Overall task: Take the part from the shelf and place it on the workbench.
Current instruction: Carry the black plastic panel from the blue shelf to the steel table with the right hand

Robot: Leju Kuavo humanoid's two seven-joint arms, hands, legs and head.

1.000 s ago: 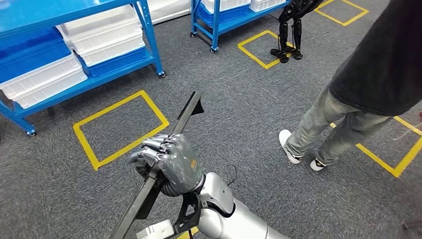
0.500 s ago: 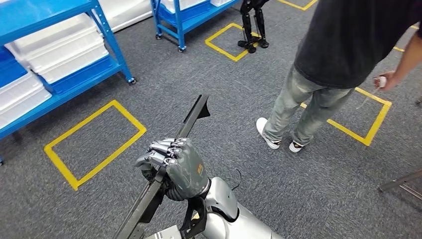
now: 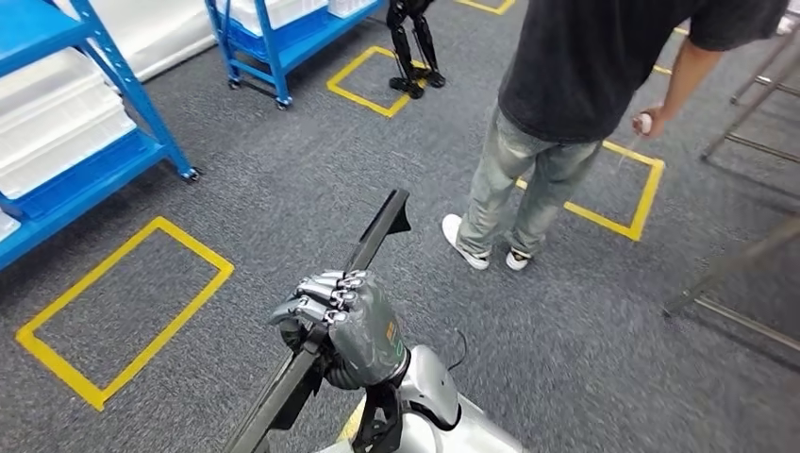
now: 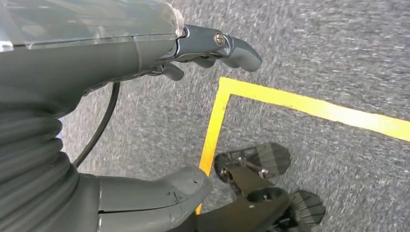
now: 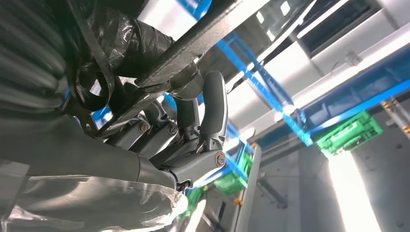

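Note:
The part [image 3: 377,231] is a long black metal bar with a flared tip, slanting up and away over the grey carpet in the head view. My right hand [image 3: 349,326] grips it around the middle, fingers wrapped over the bar. The right wrist view shows the same grip from close up, with the bar [image 5: 193,41] crossing the palm and the fingers [image 5: 193,130] curled around it. My left hand [image 4: 145,48] hangs over the floor with thumb and fingers apart and nothing between them.
A person [image 3: 566,66] stands close ahead on the right, shoes [image 3: 462,241] on the carpet. Blue shelves [image 3: 132,85] with white bins stand at the left, another shelf [image 3: 274,38] behind. Yellow floor squares [image 3: 123,302] mark the carpet. Metal frame legs [image 3: 736,264] stand at the right.
The whole view has swung to the right: the shelves have slid toward the left edge and the person sits nearer the middle. My right hand keeps the same grip on the bar.

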